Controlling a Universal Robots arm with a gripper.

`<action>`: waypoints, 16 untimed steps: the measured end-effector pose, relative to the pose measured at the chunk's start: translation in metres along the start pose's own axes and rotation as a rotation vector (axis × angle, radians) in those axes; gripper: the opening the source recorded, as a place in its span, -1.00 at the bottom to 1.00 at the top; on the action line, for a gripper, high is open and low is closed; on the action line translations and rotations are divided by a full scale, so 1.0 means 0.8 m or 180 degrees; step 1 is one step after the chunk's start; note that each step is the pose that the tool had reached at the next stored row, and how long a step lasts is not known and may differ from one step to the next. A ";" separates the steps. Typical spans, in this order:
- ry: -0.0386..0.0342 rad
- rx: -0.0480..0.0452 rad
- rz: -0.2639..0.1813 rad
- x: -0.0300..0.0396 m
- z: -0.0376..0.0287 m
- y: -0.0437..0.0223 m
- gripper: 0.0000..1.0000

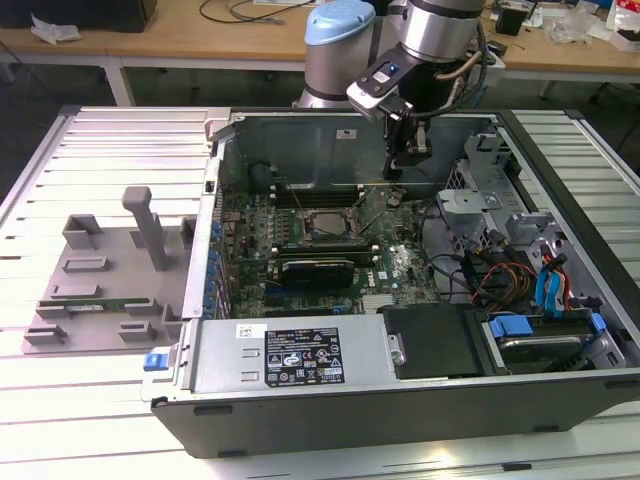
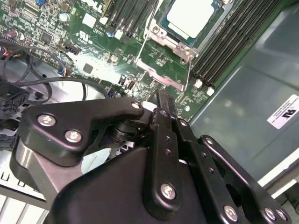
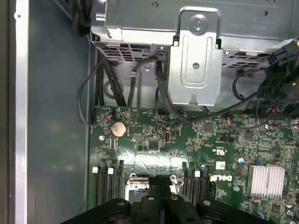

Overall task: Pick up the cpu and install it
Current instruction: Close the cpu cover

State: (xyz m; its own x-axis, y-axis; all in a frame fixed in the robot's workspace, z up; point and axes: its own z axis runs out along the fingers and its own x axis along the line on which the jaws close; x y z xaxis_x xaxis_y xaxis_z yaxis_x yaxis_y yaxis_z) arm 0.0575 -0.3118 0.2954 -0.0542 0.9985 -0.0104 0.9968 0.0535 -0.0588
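Note:
The cpu lies flat in the motherboard socket inside the open computer case, its silver-grey top facing up. In the second wrist view the cpu sits within the metal socket frame, with a thin wire lever beside it. My gripper hangs above the board, to the exterior view's right of the socket and apart from the chip. Its black fingers are pressed together with nothing between them. In the first wrist view my gripper points down over the green motherboard.
Black memory slots flank the socket. A metal drive bracket and loose cables crowd the case's right side in the exterior view. A grey fixture holding a green memory stick lies on the slatted table outside the case.

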 end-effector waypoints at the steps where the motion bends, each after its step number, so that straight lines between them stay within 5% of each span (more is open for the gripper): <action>1: 0.0000 0.0001 0.0000 0.0000 0.0013 0.0024 -0.79; 16: 0.0000 0.0009 0.0000 0.0000 0.0177 0.0312 -0.79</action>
State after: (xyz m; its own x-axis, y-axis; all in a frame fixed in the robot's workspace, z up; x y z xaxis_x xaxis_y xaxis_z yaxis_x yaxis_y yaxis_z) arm 0.0816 -0.3106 0.2798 -0.0542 0.9985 -0.0104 0.9967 0.0535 -0.0618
